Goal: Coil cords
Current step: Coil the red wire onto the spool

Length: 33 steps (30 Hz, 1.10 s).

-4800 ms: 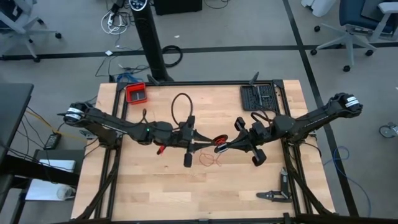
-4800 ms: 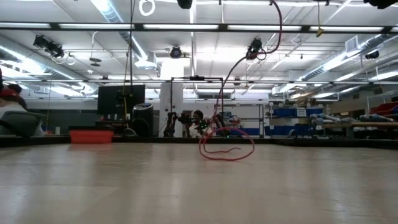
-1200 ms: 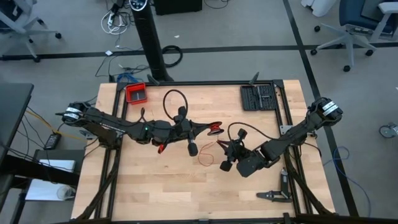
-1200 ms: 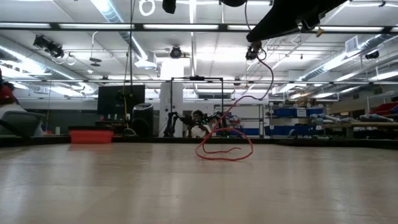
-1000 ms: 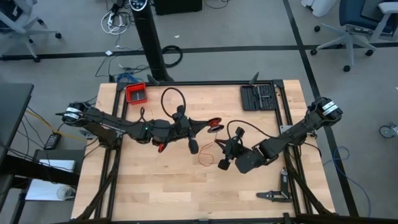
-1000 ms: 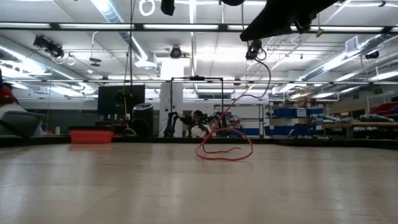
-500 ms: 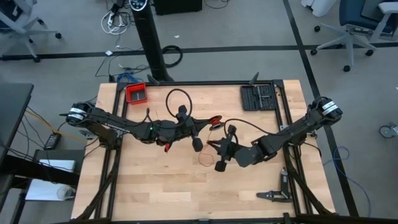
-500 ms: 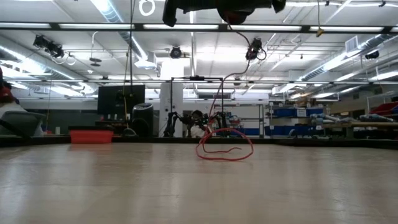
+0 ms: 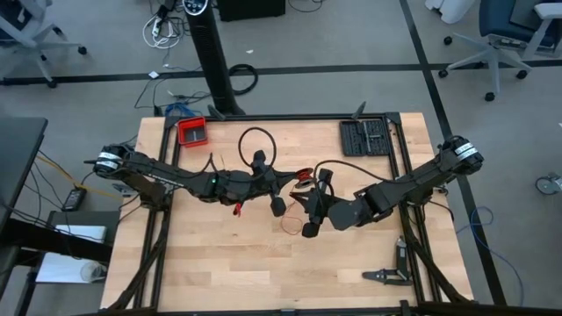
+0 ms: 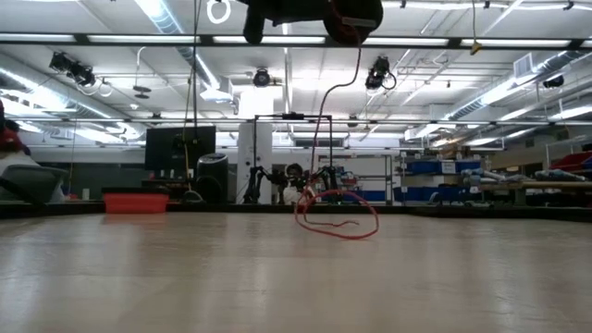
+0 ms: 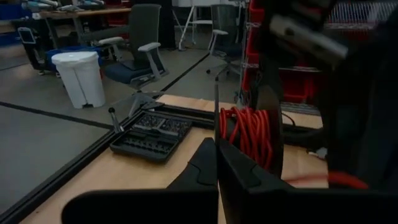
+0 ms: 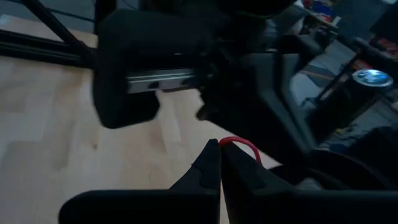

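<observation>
The thin red cord is partly wound into a small coil [image 9: 304, 175], which sits at the tips of my left gripper [image 9: 296, 180] above the table's middle. In the left wrist view the coil [image 11: 249, 134] stands just beyond the shut fingers. My right gripper [image 9: 303, 202] is close beside it, on its near side, shut on a strand of the cord [image 12: 236, 142]. From the grippers the cord hangs down [image 10: 326, 111]. Its loose loops [image 10: 338, 217] lie on the table, and they also show in the high view [image 9: 294, 224]. My left gripper holds the cord's wound coil [image 11: 239, 127] at its fingertips, reaching level from the table's left. The coil is lifted clear of the table. Whether it is pinched or wound round a finger, I cannot tell. My right gripper pinches a short bend of the cord [image 12: 231, 140] between its two fingertips, coming from the table's right. The bend is lifted clear, close to my left gripper.
A red tray [image 9: 192, 132] stands at the far left. A black cable loop [image 9: 255, 140] lies behind my left gripper. A black tool case [image 9: 364, 136] is at the far right, and a small tool [image 9: 386, 275] lies by the near right edge.
My right gripper has gone toward the table's left and far edge, up to my left gripper, opening on the way and shutting on the cord again. The raised strand, which arched out to one side, now hangs almost straight down. The loops on the table have stayed in place.
</observation>
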### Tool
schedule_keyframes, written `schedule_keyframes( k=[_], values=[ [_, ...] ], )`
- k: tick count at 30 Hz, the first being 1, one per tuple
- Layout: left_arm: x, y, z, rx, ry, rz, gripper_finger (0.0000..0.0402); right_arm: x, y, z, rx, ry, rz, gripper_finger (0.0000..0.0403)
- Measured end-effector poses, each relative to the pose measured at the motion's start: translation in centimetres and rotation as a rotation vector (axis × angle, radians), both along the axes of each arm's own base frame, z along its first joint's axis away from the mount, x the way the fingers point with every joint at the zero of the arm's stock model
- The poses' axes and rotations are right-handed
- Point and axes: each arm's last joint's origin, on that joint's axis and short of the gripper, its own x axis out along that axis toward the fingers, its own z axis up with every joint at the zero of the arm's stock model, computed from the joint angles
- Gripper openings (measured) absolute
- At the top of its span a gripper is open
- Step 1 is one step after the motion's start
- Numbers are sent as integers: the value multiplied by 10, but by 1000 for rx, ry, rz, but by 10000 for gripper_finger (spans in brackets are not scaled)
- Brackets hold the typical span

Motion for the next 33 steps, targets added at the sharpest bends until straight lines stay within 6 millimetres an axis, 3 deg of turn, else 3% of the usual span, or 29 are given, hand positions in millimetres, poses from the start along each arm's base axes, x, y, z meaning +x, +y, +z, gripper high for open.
schedule_keyframes(
  k=[7, 11, 16, 24, 33],
  values=[
    [-4, 1, -3, 54, 88, -12, 1, -20, 4, 16, -43, 24, -44, 0],
    [-13, 4, 8, 62, 136, -27, 1, -40, 1, 20, -20, 39, -112, 0],
    [-14, 0, 18, 15, 192, -163, 1, -52, -5, 18, 11, 75, -161, 0],
    [-13, -1, 21, 1, 179, -224, 1, -50, -8, 8, 90, 146, -123, 5],
    [-12, -7, 26, 54, 142, -257, 1, -60, 0, -30, 184, 186, -137, 30]
  ],
)
